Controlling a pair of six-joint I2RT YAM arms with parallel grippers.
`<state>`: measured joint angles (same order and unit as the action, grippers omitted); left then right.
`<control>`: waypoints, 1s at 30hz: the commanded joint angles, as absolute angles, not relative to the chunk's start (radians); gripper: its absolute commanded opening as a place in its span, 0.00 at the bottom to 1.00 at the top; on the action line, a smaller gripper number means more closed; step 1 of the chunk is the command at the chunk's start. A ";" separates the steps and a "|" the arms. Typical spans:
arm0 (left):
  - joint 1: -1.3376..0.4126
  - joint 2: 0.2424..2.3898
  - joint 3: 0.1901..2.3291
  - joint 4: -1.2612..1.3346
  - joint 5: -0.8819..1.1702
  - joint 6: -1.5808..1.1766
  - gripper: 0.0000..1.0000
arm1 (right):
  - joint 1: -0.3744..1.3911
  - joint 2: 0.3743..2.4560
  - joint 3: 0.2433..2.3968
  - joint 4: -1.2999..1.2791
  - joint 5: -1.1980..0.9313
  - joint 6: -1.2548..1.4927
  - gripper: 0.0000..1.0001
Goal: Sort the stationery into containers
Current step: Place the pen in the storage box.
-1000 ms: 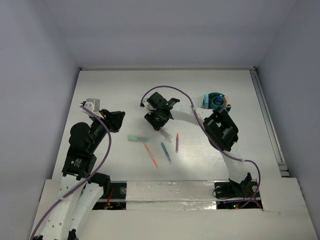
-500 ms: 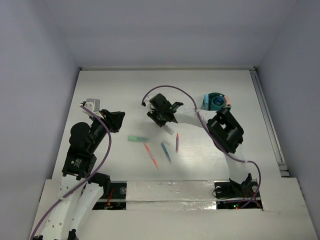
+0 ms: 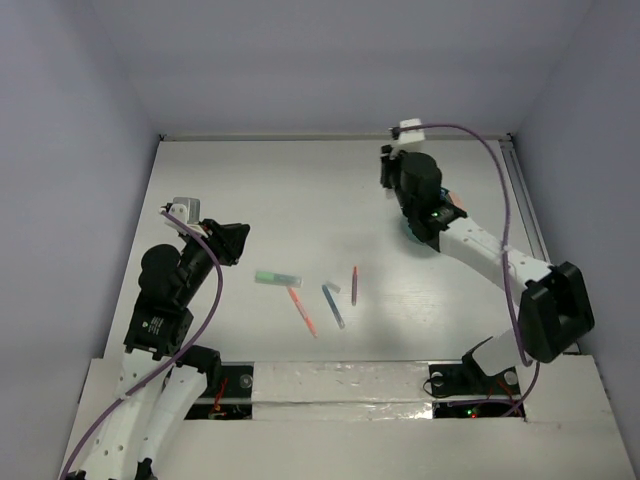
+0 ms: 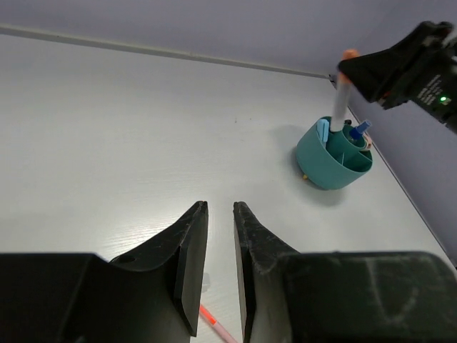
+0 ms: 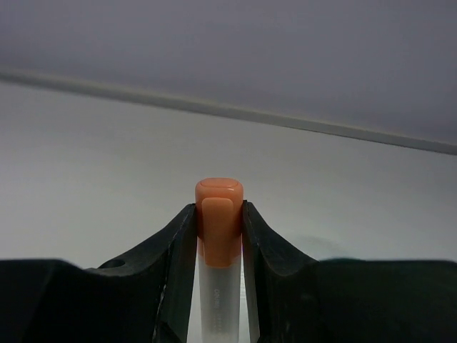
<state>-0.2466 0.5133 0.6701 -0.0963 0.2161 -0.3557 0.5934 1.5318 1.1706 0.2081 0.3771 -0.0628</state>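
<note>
1. The white desk (image 3: 260, 190) is boxed in by pale lilac-grey walls on three sides.
2. An orange-capped marker (image 5: 218, 250) with a white barrel stands upright between the fingers of my right claw (image 5: 219, 214). The jaws are closed against it, right at the cap.
3. Lower down and off to the right of that claw's fingers sits the teal cup (image 4: 325, 168), at the far right of the desk. The marker's lower end is still up in the air, not in the cup.
4. Inside the cup, a light-blue piece (image 4: 323, 132) and a blue-capped piece (image 4: 359, 128) stick up.
5. My left claw (image 4: 220, 214) hangs well apart from the cup, over the desk's left side. Its jaws stand only a narrow slit apart, with nothing between them.
6. Loose on the desk between my two claws, nearer the left one, lie a green marker (image 3: 275, 277), an orange pen (image 3: 303, 311), a blue pen (image 3: 332, 306) and a red crayon (image 3: 354, 285), all flat.
</note>
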 commanded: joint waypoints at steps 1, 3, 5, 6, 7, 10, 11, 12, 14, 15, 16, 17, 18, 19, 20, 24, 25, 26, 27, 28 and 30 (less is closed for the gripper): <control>-0.241 0.514 0.699 -0.064 0.218 -0.344 0.18 | 0.517 1.457 1.037 0.432 0.508 0.047 0.00; -0.241 0.515 0.699 -0.063 0.219 -0.342 0.18 | 0.457 1.422 0.988 0.509 0.505 0.073 0.00; -0.241 0.517 0.700 -0.060 0.219 -0.342 0.18 | 0.422 1.419 0.959 0.521 0.473 0.123 0.00; -0.241 0.517 0.698 -0.063 0.219 -0.342 0.18 | 0.411 1.422 0.954 0.526 0.472 0.129 0.00; -0.241 0.518 0.699 -0.061 0.219 -0.344 0.18 | 0.402 1.428 0.951 0.537 0.476 0.121 0.00; -0.241 0.522 0.699 -0.063 0.218 -0.342 0.18 | 0.393 1.447 0.937 0.560 0.488 0.117 0.00; -0.241 0.520 0.699 -0.060 0.218 -0.344 0.18 | 0.393 1.448 0.914 0.602 0.486 0.111 0.00; -0.241 0.523 0.699 -0.061 0.218 -0.342 0.18 | 0.393 1.454 0.902 0.626 0.491 0.106 0.00; -0.241 0.523 0.701 -0.060 0.218 -0.341 0.18 | 0.393 1.462 0.850 0.722 0.502 0.091 0.00; -0.241 0.522 0.701 -0.061 0.218 -0.339 0.18 | 0.384 1.469 0.835 0.750 0.496 0.084 0.00; -0.241 0.523 0.700 -0.063 0.218 -0.341 0.18 | 0.383 1.477 0.824 0.776 0.489 0.068 0.00; -0.241 0.523 0.701 -0.061 0.218 -0.338 0.18 | 0.383 1.483 0.816 0.804 0.486 0.060 0.00; -0.241 0.523 0.701 -0.061 0.218 -0.339 0.18 | 0.383 1.492 0.813 0.805 0.489 0.057 0.00; -0.241 0.525 0.701 -0.061 0.219 -0.337 0.18 | 0.383 1.500 0.811 0.805 0.494 0.048 0.00; -0.241 0.526 0.700 -0.061 0.219 -0.337 0.18 | 0.383 1.502 0.810 0.811 0.500 0.043 0.00; -0.241 0.529 0.703 -0.061 0.218 -0.339 0.18 | 0.383 1.490 0.778 0.833 0.477 0.029 0.00; -0.241 0.531 0.704 -0.061 0.221 -0.339 0.18 | 0.383 1.489 0.770 0.833 0.463 0.020 0.00; -0.241 0.531 0.703 -0.058 0.221 -0.337 0.18 | 0.383 1.496 0.769 0.836 0.440 0.014 0.00; -0.241 0.532 0.704 -0.060 0.222 -0.339 0.18 | 0.383 1.500 0.767 0.836 0.439 0.012 0.00; -0.241 0.531 0.703 -0.058 0.222 -0.339 0.18 | 0.383 1.503 0.765 0.836 0.442 0.012 0.00; -0.241 0.528 0.703 -0.061 0.222 -0.337 0.18 | 0.383 1.509 0.758 0.842 0.454 0.012 0.00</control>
<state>-0.2466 0.5282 0.6701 -0.0963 0.2161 -0.3489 0.3870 1.5055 0.7670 0.7380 0.4507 0.0330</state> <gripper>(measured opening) 0.182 0.336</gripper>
